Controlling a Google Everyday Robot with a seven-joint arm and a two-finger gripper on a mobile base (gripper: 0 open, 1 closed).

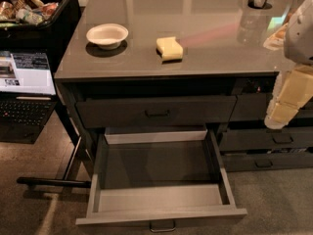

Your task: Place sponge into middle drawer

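Note:
The pale yellow sponge (169, 48) lies on the grey countertop (195, 13), right of centre near the front edge. The middle drawer (161, 218) is pulled wide open below it, a deep box with lighter grey sides, nothing in it, and a small silvery loop handle (163, 225) on its front. My gripper (283, 106) hangs at the right edge of the view, in front of the narrower drawers, well right of and below the sponge, holding nothing that I can see.
A round white bowl (107, 35) sits left of the sponge. The closed top drawer (157, 113) is above the open one. Narrower dark drawers (274, 140) stand at right. A laptop (27, 82) and a black bin of snacks (29, 9) are at left. A black bar (54, 182) lies on the floor.

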